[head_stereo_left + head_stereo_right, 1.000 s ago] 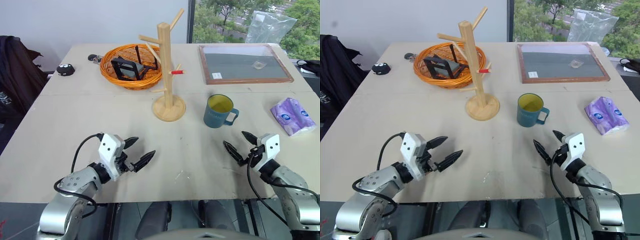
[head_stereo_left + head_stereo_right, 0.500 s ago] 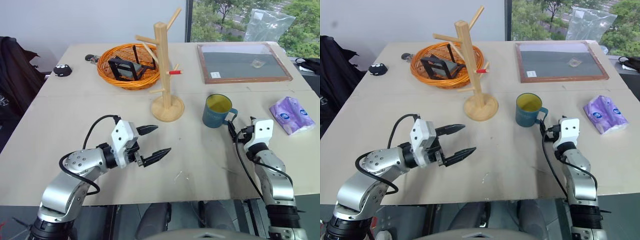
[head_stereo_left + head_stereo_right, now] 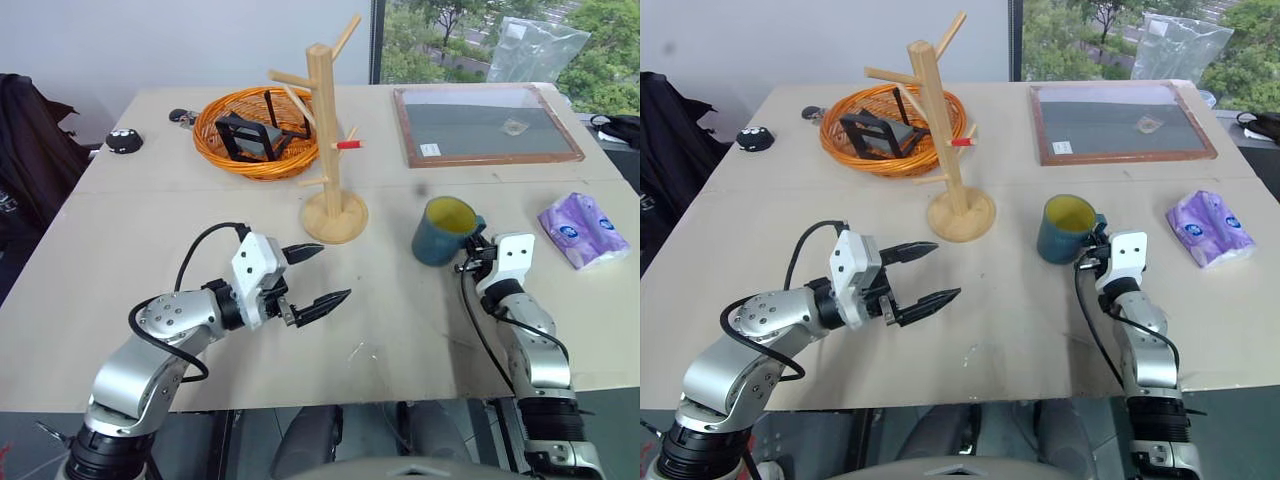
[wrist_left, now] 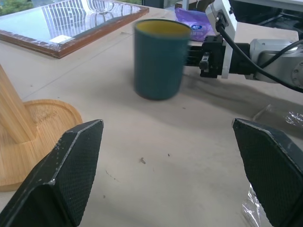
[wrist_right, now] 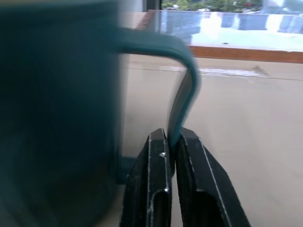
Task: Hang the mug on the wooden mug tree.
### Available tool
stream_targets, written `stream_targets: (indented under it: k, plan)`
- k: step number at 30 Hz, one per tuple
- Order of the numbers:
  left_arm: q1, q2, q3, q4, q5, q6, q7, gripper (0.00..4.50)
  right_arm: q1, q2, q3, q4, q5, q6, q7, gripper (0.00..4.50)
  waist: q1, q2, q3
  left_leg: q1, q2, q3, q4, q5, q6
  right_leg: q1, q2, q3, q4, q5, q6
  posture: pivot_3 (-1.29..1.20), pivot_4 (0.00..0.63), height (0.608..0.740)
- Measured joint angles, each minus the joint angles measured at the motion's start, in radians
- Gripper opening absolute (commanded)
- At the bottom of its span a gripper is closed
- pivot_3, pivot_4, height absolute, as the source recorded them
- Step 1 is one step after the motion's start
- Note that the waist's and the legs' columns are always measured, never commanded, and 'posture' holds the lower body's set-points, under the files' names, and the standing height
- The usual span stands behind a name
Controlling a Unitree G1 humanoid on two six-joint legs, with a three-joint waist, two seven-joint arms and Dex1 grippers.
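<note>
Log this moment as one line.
right gripper: shut on mug handle | mug: tilted | left gripper: open, empty | mug tree: bare

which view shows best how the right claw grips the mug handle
The right wrist view: the right claw is shut on the mug handle, seen close. The eye views show claw and handle small; the left wrist view shows the mug's body, its handle hidden.

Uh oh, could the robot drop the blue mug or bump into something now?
Maybe. The right gripper pinches only the thin handle of the mug, which already tilts, so it might swing or slip. The wooden mug tree has many pegs, so the mug could bump one and tip it.
</note>
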Motion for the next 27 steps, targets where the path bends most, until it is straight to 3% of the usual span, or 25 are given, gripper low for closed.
stream_targets:
  k: [2,5,10,12,16,19,27]
  plan:
    - [0.006,-0.016,0.0,0.0,0.006,-0.002,0.021,4.5,-0.001,-0.025,0.002,0.0,0.008,0.005,0.037,0.04,0.001,0.0,0.0,0.0,0.0,0.0,0.0,0.0,0.0,0.0,0.0,0.0,0.0,0.0,0.0,0.0,0.15,0.74]
    - [0.036,-0.091,0.028,0.002,0.007,-0.009,0.095,4.5,-0.038,-0.18,0.021,0.007,0.034,0.01,0.201,0.04,0.001,0.004,0.003,0.0,-0.002,0.002,0.0,0.0,0.001,0.0,-0.002,0.001,-0.001,0.0,0.0,0.0,0.15,0.74]
    - [0.123,-0.255,0.081,-0.001,-0.024,-0.082,0.189,4.5,-0.294,-0.49,0.031,0.053,0.091,0.037,0.552,0.04,-0.005,0.003,0.003,0.0,0.001,0.003,0.001,-0.002,0.005,0.0,0.0,0.001,-0.001,0.0,0.0,0.0,0.15,0.74]
    - [0.164,-0.284,0.084,-0.009,-0.025,-0.12,0.189,4.5,-0.41,-0.538,0.054,0.101,0.094,0.053,0.637,0.04,-0.007,0.003,0.003,0.0,0.002,0.003,0.0,-0.002,0.005,0.0,0.001,0.001,-0.002,0.0,0.0,0.0,0.15,0.74]
    - [0.227,-0.333,0.076,-0.061,0.006,-0.253,0.184,4.5,-0.69,-0.561,0.162,0.221,0.088,0.055,0.858,0.04,-0.001,0.002,0.003,-0.001,0.002,0.002,0.0,-0.002,0.004,0.0,0.0,0.0,-0.004,0.0,0.0,0.0,0.15,0.74]
    - [0.239,-0.356,0.058,-0.085,0.042,-0.321,0.189,4.5,-0.803,-0.525,0.246,0.291,0.059,0.017,0.967,0.04,0.004,0.002,0.003,-0.003,0.001,0.002,0.0,0.0,0.001,0.0,-0.001,-0.001,-0.008,0.001,0.0,0.0,0.15,0.74]
    - [0.24,-0.381,0.014,-0.087,0.123,-0.404,0.23,4.5,-1.039,-0.401,0.341,0.529,-0.025,-0.101,1.082,0.04,0.003,0.002,0.003,-0.011,0.0,0.0,0.0,0.0,0.001,-0.008,-0.002,-0.002,-0.008,0.001,0.0,0.0,0.15,0.74]
